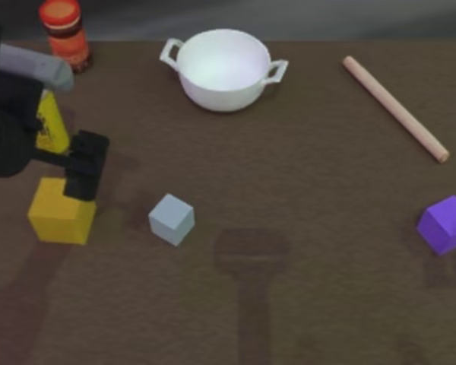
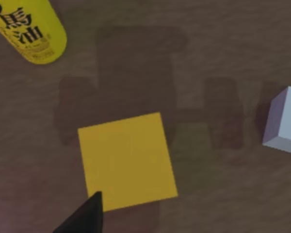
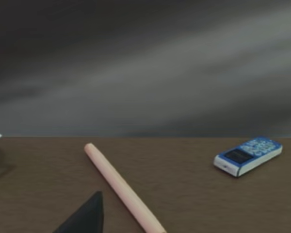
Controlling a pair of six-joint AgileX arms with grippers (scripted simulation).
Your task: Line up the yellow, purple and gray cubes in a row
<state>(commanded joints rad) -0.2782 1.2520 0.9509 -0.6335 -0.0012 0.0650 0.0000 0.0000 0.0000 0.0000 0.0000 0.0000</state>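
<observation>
No row yet. Left pincer (image 1: 82, 181), gap unreadable, over big matte yellow cube (image 1: 61, 213) near bench's left edge; small gray cube (image 1: 171, 219) beside; purple cube (image 1: 445, 223) at right edge.

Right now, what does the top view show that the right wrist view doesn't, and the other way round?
Only the top view: the left gripper above the yellow cube, the gray cube, the purple cube and the red-lidded jar. Only the right wrist view: a blue phone. Both: the wooden rolling pin, the white pot, the brown table.
</observation>
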